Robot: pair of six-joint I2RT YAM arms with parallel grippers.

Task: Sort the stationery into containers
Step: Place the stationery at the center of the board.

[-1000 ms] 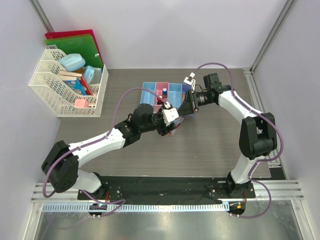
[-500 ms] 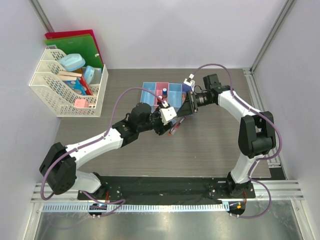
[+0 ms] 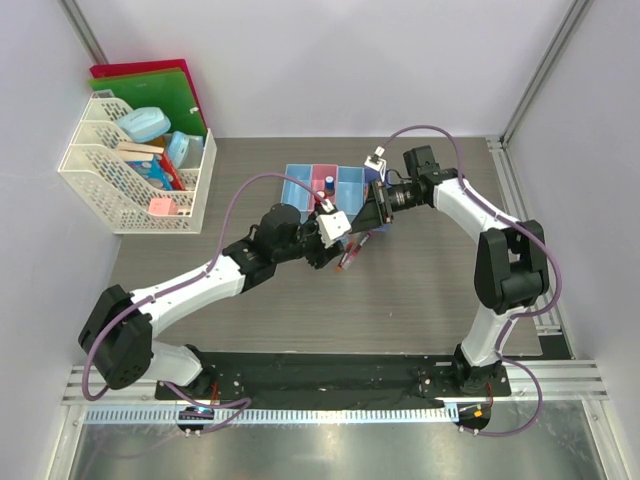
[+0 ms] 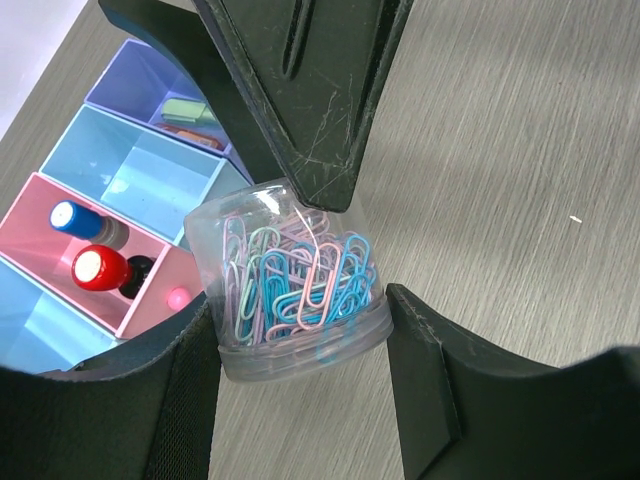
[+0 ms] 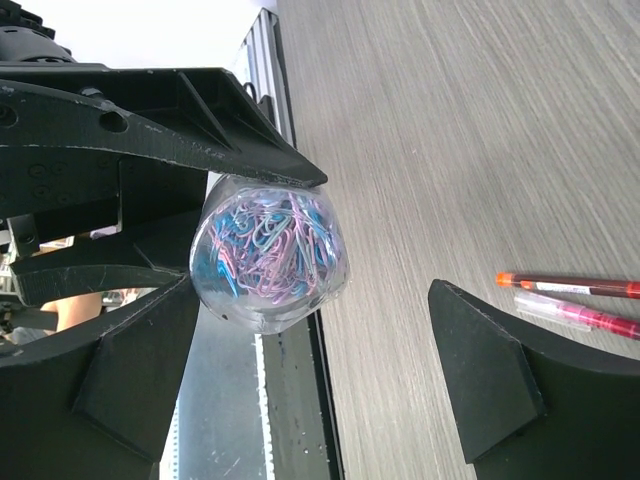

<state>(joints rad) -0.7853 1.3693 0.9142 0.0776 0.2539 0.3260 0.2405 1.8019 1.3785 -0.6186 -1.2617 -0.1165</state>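
A clear jar of coloured paper clips [image 4: 290, 280] hangs above the table beside the row of four bins [image 3: 325, 182]. My left gripper [image 4: 300, 335] is shut on its lid end. My right gripper [image 5: 315, 295] is open around the jar [image 5: 268, 255]; one of its fingers [image 4: 320, 120] touches the jar's far end and the other stands well clear. The pink bin [image 4: 40, 205] holds a blue-capped piece [image 4: 75, 218] and a red-capped piece [image 4: 95, 268]. The purple bin [image 4: 125, 75] holds a green piece [image 4: 190, 110]. Two red pens [image 5: 575, 300] lie on the table, also in the top view [image 3: 350, 255].
A white lattice rack [image 3: 135, 175] with boxes stands at the back left, with red and green folders [image 3: 150, 85] behind it. Both arms meet just in front of the bins. Metal rails run along the table's near and right edges.
My left gripper has moved slightly up and towards the bins with the jar, uncovering the pens below it. My right gripper has shifted a little left towards it.
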